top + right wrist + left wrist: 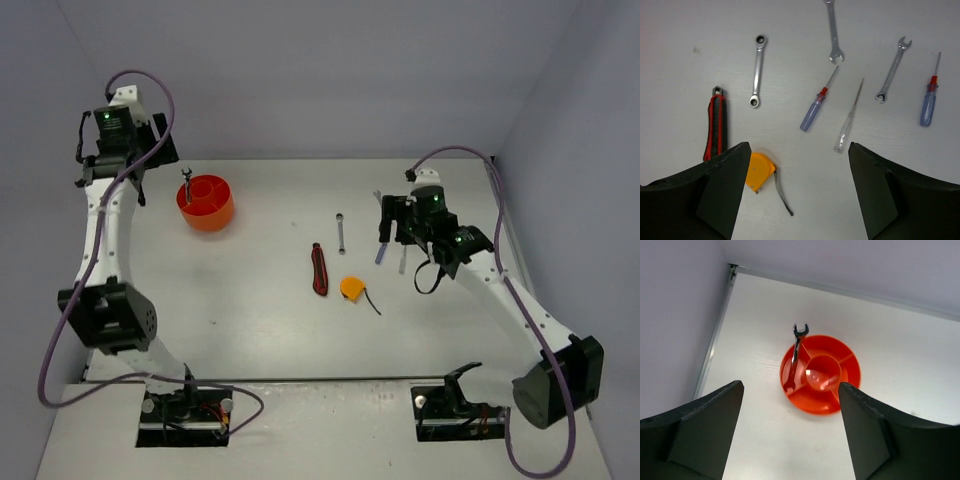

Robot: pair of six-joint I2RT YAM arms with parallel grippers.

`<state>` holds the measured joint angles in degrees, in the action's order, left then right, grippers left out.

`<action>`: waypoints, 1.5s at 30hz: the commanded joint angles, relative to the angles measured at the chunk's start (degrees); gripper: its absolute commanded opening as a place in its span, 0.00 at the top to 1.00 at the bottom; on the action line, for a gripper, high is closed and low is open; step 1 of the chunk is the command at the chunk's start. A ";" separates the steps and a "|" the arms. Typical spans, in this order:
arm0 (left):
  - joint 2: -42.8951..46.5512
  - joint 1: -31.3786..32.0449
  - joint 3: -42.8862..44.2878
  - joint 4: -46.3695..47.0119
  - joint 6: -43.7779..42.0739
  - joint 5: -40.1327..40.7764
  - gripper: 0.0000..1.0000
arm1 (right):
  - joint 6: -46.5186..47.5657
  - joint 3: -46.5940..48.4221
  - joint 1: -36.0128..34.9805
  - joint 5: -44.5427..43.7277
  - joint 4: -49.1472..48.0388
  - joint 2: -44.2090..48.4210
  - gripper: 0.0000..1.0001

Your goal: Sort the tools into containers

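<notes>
- A round orange-red plastic tub [818, 409], split by inner dividers around a central ring, sits near the far left corner of the white desk [260, 330].
- One thin silver open-ended wrench [797, 347] is already in the tub. It stands tilted in an outer compartment on the left as the left wrist view shows it, and its forked head pokes out over the rim.
- The other compartments that can be seen look empty, so the sorting appears to have only just started.
- Everything else lies loose on the desk, well apart from the tub, on the right half.
- In the right wrist view these are a silver ring-ended ratchet wrench [758, 70], a red-and-black handled tool [716, 125] and a round orange tape measure [760, 172] with its dark strap trailing.
- Further right lie a blue-handled screwdriver with a red collar [816, 102], a clear-handled screwdriver [847, 122], a silver combination wrench [893, 70] and a second blue-handled screwdriver [929, 95].
- Another silver open-ended wrench [833, 30] lies at the top edge of that view.
- None of these pieces touches another, and by this count eight are left to move.
- The left tool [790, 386] hangs above the tub with its two dark fingers spread wide. Nothing sits between them and they touch nothing.
- The right tool [799, 146] hovers over the loose pieces, its fingers also spread wide and empty. It sits between the tape measure and the clear-handled screwdriver and touches neither.
</notes>
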<state>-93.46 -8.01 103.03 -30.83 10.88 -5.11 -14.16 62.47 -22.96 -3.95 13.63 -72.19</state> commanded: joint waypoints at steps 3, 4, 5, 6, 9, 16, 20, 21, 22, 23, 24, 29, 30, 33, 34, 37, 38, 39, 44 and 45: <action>17.52 0.05 -11.60 -3.44 9.14 1.65 0.25 | 7.08 11.90 5.30 2.58 -1.68 -17.08 0.29; 19.25 0.16 -13.27 -4.52 9.15 1.03 0.25 | 8.05 13.90 5.87 2.99 -1.68 -19.83 0.30; 20.96 0.69 -14.87 -5.86 9.34 0.94 0.25 | 8.95 15.94 6.41 3.30 -1.68 -22.54 0.31; 22.55 1.42 -16.41 -7.05 9.53 1.00 0.25 | 9.70 17.81 7.05 4.02 -1.70 -25.04 0.32; 27.70 5.55 -22.17 -9.25 10.26 -0.31 0.25 | 11.32 23.32 8.69 7.28 -1.68 -32.08 0.41; 39.59 13.47 -34.88 -12.95 11.25 -2.02 0.25 | 13.46 35.80 9.81 10.81 -1.68 -45.95 0.50; 43.01 14.79 -38.46 -16.56 10.30 -0.53 0.25 | 13.63 40.30 9.95 10.76 -1.68 -52.65 0.51; 43.54 14.88 -38.98 -16.95 10.34 -0.69 0.25 | 13.63 41.08 9.97 10.46 -1.68 -54.20 0.52; 43.86 14.93 -39.41 -17.17 10.50 -1.01 0.25 | 13.63 41.78 10.02 10.14 -1.68 -55.23 0.52; 44.07 15.00 -39.70 -17.33 10.56 -1.40 0.25 | 13.63 42.48 10.04 9.79 -1.68 -56.05 0.52; 44.22 15.08 -39.83 -17.44 10.60 -1.72 0.25 | 13.93 43.08 10.04 9.55 -1.68 -56.86 0.53; 44.05 15.52 -39.54 -17.51 10.37 -2.13 0.25 | 15.30 44.58 10.16 8.18 -1.68 -60.13 0.55; 43.79 15.59 -39.46 -17.51 10.19 -2.16 0.25 | 15.35 44.94 10.24 8.17 -1.70 -60.45 0.55; 42.99 15.86 -39.28 -17.42 9.92 -2.07 0.25 | 15.50 45.48 10.30 8.14 -1.68 -61.24 0.56; 42.78 15.91 -39.23 -17.42 9.86 -2.02 0.25 | 15.56 45.70 10.30 8.25 -1.68 -61.46 0.56; 42.23 15.92 -38.97 -17.42 9.42 -1.92 0.25 | 15.39 45.65 10.39 8.26 -1.59 -62.10 0.60; 42.29 15.92 -38.81 -17.42 9.35 -1.92 0.25 | 15.24 45.28 10.39 8.05 -1.59 -62.03 0.61; 42.25 15.92 -38.72 -17.42 9.27 -1.98 0.25 | 15.15 45.01 10.39 7.88 -1.59 -62.08 0.62; 42.34 16.01 -38.60 -17.51 8.82 -2.13 0.25 | 15.02 42.83 10.36 6.89 -1.50 -62.62 0.76; 42.49 16.01 -38.60 -17.51 8.90 -2.30 0.25 | 14.94 42.29 10.21 6.58 -1.50 -62.51 0.84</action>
<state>-51.16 7.55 62.67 -49.32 20.83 -6.64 0.46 106.23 -13.04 4.90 11.16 -134.54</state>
